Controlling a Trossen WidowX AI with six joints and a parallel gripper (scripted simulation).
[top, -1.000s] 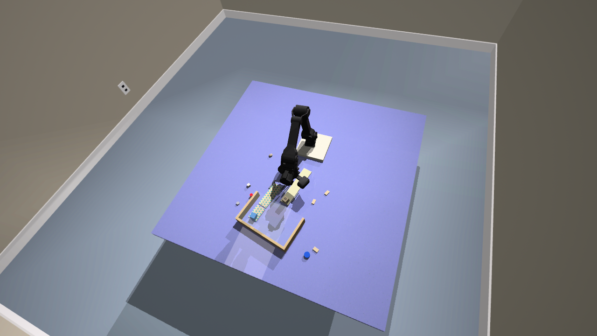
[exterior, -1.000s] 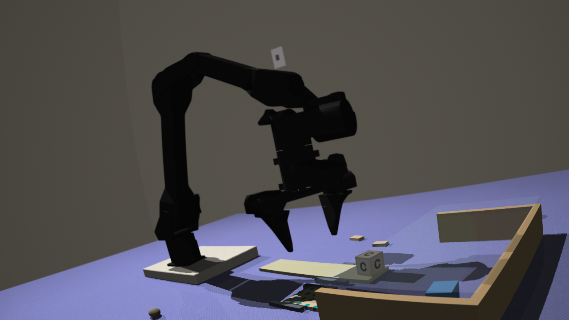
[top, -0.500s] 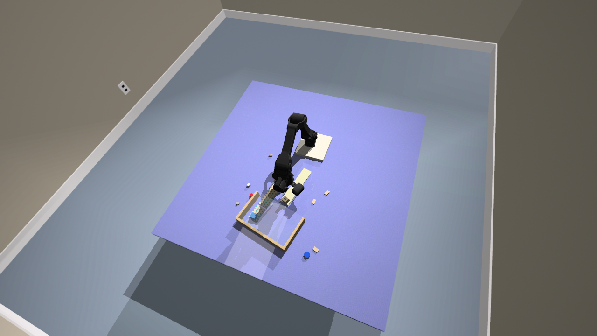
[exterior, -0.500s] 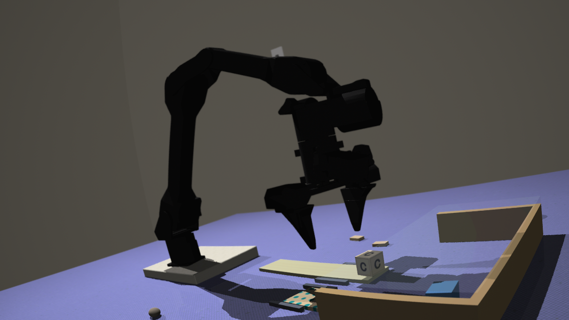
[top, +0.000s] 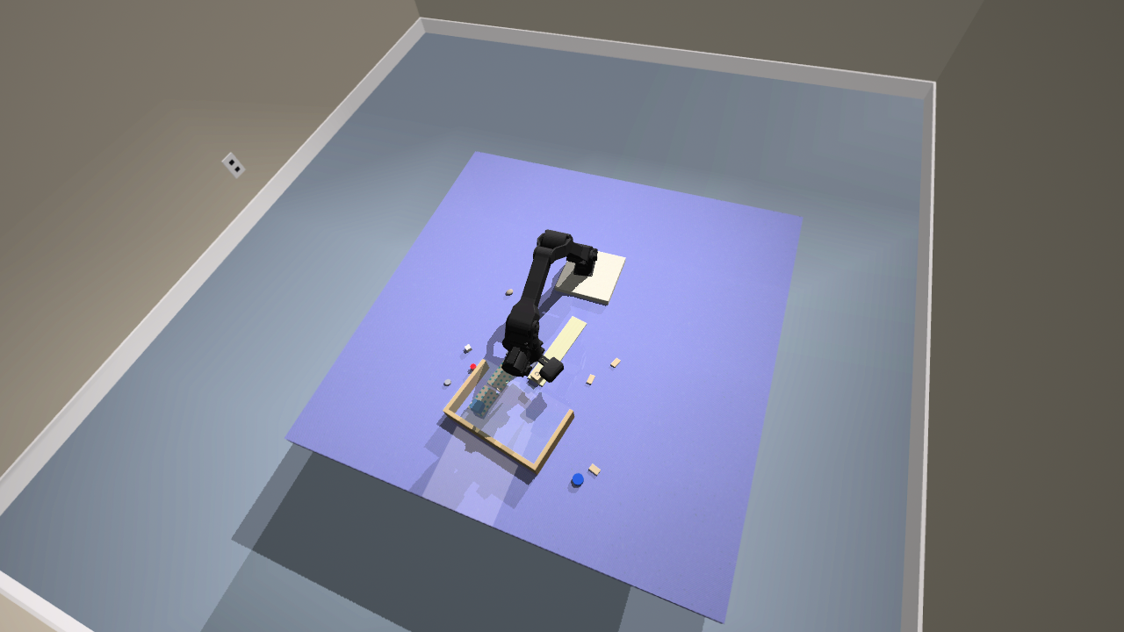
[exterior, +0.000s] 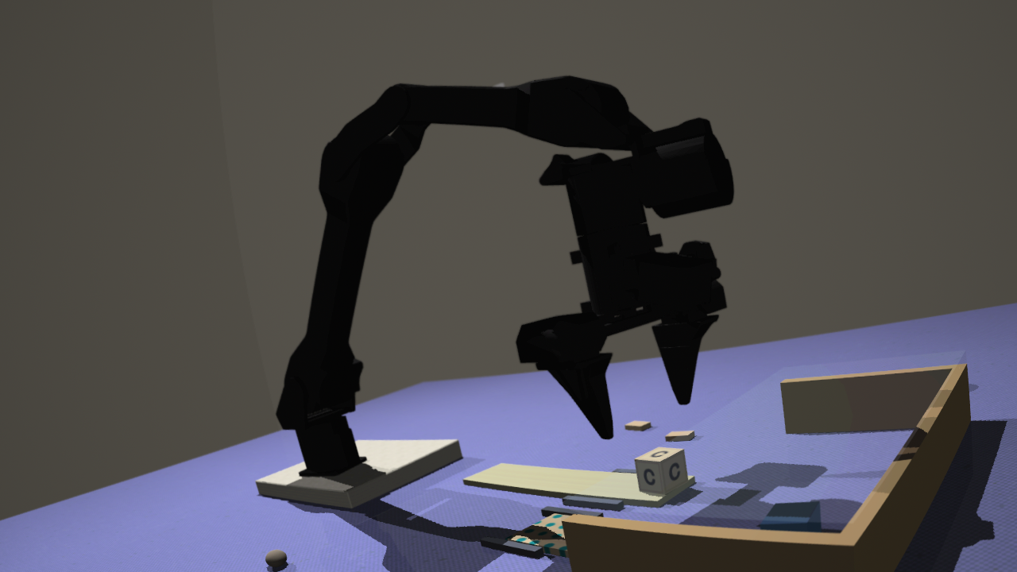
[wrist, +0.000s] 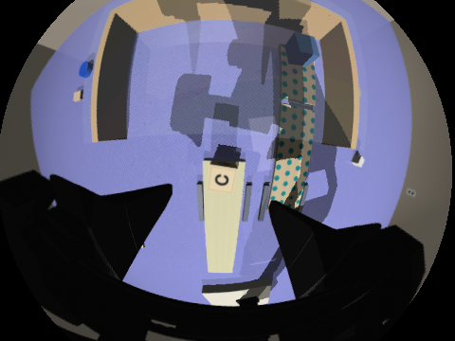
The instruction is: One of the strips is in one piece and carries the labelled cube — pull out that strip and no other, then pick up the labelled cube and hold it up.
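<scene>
- On the purple mat [top: 675, 330], top view: arm base sits on a cream plate [top: 599, 276]; arm reaches toward the wooden U-frame [top: 550, 448]. Gripper [top: 542, 369] hangs over the near end of the plain cream strip [top: 567, 338], which lies outside the frame. Dotted strip [top: 493, 384] runs beside it w/ a blue block [top: 478, 405] at its far end, inside the frame. Small tan bits, a blue puck [top: 577, 479] and a red dot [top: 471, 366] scattered around; labelled cube hidden by the arm here.
- Exterior view: gripper [exterior: 643, 415] spread wide, nothing between fingers, hovering above and clear of the labelled cube [exterior: 661, 469]. Cube shows "C" faces, sits upright on the end of the cream strip [exterior: 554, 480], just outside the frame's open side [exterior: 718, 544]. Dotted strip [exterior: 543, 530] pokes out under the frame's near wall. Dark pebble [exterior: 276, 558] in foreground.
- Wrist view: both fingers at lower edges, wide apart. Cube [wrist: 222, 180] between and ahead of them, on the strip [wrist: 222, 237], "C" up. Dotted strip [wrist: 294, 133] to the right, appears broken into pieces, blue block [wrist: 302, 49] at its far end within the frame [wrist: 114, 70].
</scene>
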